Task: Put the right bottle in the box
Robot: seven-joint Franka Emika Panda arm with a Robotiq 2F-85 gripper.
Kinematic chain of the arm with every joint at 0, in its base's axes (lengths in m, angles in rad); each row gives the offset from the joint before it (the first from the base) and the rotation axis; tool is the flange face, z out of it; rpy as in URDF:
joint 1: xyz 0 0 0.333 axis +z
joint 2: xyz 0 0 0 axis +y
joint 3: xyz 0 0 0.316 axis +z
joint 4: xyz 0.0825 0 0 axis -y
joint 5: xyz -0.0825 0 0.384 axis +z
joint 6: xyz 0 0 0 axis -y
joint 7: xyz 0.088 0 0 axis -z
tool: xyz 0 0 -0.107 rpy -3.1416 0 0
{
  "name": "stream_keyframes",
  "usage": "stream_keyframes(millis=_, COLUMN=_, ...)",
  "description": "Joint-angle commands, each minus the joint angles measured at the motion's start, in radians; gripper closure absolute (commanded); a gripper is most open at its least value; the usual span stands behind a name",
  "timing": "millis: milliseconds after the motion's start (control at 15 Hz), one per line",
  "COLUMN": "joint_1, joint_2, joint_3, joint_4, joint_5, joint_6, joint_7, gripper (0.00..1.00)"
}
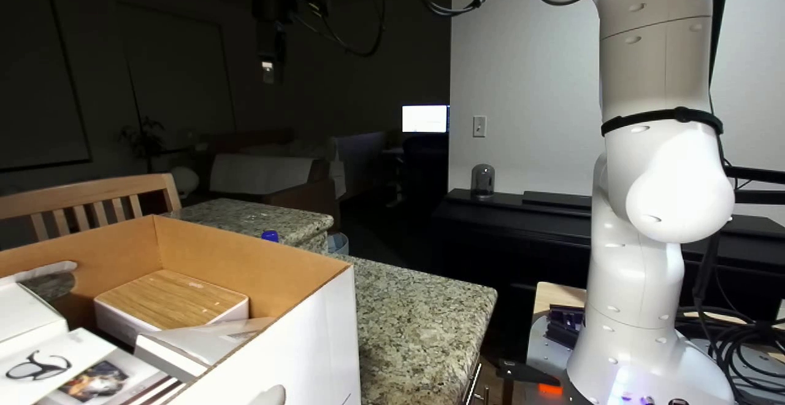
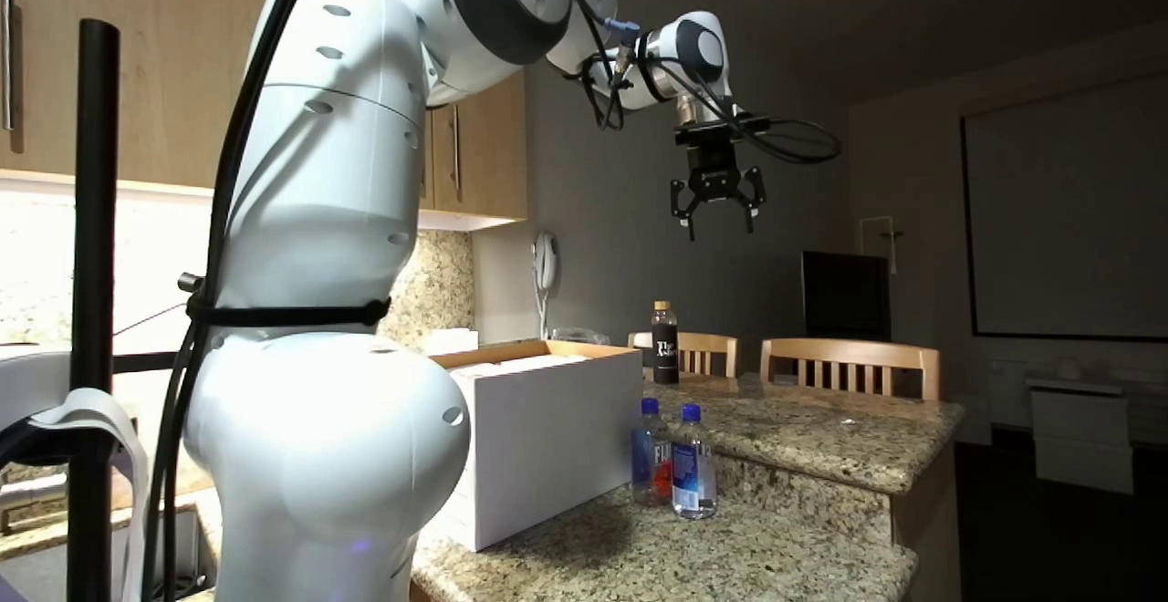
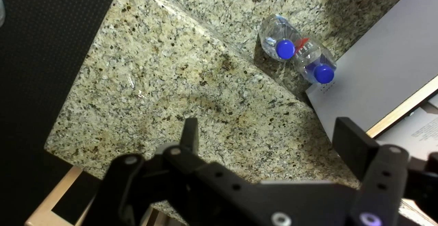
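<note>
Spread and grasping nothing, the claw (image 2: 721,230) hangs high, presumably for a clear descent onto the red-marked bottle (image 2: 648,456), upright below it, off to one side, just beside the box (image 2: 547,438).

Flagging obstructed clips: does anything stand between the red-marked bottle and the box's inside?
Yes: the white wall of the box, higher than the red-marked bottle, which likely needs lifting over. The other bottle stands on the side away from the box.

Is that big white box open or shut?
Open: in an exterior view, you can see right into the box, down to the smaller boxes inside.
</note>
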Motion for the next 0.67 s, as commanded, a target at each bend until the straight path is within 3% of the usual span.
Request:
stream_keyframes(millis=0, joint_1=0.0, joint_2=0.0, joint_3=0.0, joint_4=0.0, joint_5=0.0, joint_6=0.0, joint_7=0.0, gripper=0.0)
stream_keyframes(millis=600, joint_1=0.002, joint_2=0.057, joint_3=0.025, joint_4=-0.045, joint_5=0.083, joint_6=0.093, joint_7=-0.113, gripper=0.0)
